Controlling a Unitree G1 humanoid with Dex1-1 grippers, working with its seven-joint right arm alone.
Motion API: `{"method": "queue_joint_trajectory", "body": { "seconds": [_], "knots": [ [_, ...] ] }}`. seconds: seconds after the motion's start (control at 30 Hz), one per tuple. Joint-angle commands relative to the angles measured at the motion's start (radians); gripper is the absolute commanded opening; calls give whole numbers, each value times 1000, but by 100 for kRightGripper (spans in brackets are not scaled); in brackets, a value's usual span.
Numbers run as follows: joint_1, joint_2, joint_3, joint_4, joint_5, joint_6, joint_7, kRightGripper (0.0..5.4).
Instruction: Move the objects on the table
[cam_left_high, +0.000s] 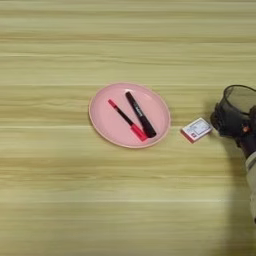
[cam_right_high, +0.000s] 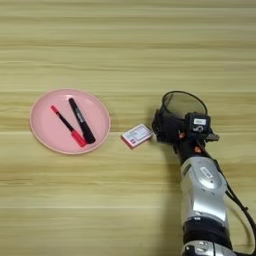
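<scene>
I have the worktop (cam_right_high: 125, 210) filling both views, light wood grain, with my right arm coming up from the bottom right.

My gripper (cam_right_high: 167, 129) sits at the wire-mesh cup (cam_right_high: 182, 107), low against its near wall. The black fingers merge with the black mesh, so I cannot tell whether they are clamped on the cup or only resting against it. I judge the step in hand to be the grasp of this cup. The next move calls for getting a firm hold on the wall before lifting, since the mesh is light and could tip.

Well to the gripper's left lies the pink plate (cam_right_high: 47, 132). It holds the black marker (cam_right_high: 81, 120) and the red pen (cam_right_high: 67, 126), side by side and both slanted the same way.

The cup looks empty, as far as I can see through its open rim.

Just beside the gripper's left, between it and the plate, the white-and-red box (cam_right_high: 136, 135) lies flat, touching neither.
</scene>
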Motion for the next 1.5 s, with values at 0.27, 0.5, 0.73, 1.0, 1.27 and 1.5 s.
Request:
{"method": "queue_joint_trajectory", "body": {
  "seconds": [0.27, 0.5, 0.73, 1.0, 1.27, 1.5],
  "knots": [
    [-13, -14, 3, -61, -1, 39, -13, 537],
    [11, -9, 0, -90, 3, 52, -14, 537],
    [38, -9, -7, -131, 9, 61, -21, 537],
    [98, 7, -7, -275, 10, 101, -44, 537],
    [163, 37, 6, -386, 8, 162, -51, 537],
    [221, 54, 30, -470, 7, 204, -30, 537]
  ]
}}
